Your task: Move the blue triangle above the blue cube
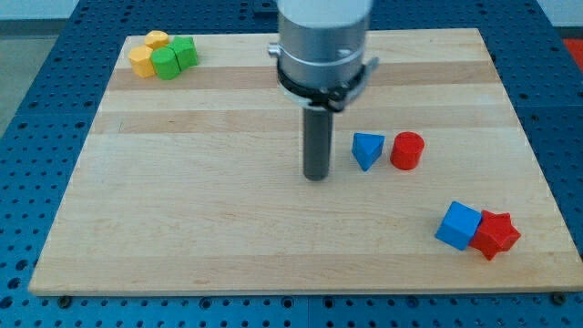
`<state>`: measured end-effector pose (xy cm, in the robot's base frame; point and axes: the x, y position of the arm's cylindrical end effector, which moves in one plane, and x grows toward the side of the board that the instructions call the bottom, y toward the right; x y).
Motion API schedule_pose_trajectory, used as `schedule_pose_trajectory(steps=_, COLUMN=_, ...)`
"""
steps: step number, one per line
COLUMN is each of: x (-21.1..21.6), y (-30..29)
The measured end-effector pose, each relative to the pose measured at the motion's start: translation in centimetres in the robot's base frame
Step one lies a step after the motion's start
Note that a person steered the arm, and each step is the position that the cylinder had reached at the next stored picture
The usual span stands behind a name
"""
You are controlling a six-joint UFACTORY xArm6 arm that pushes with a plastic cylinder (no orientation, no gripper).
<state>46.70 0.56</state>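
The blue triangle (367, 149) lies on the wooden board (200, 210), right of centre, with a red cylinder (407, 150) close on its right. The blue cube (457, 225) sits near the board's lower right, touching a red star (496, 234) on its right. My tip (316, 176) stands on the board just left of the blue triangle, a small gap apart. The blue cube is well below and to the right of the triangle.
At the board's top left corner is a tight cluster: two yellow blocks (148, 53) and two green blocks (175, 58). The board lies on a blue perforated table (36, 109). The arm's grey body (322, 41) hangs over the board's top middle.
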Motion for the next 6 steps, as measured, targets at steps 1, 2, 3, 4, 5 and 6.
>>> schedule_pose_trajectory(steps=1, x=-3.1, y=0.0)
schedule_pose_trajectory(steps=2, x=-4.0, y=1.8)
schedule_pose_trajectory(steps=3, x=-4.0, y=4.3)
schedule_pose_trajectory(steps=4, x=-3.6, y=6.6)
schedule_pose_trajectory(steps=5, x=-2.8, y=8.3)
schedule_pose_trajectory(steps=6, x=-1.6, y=9.5)
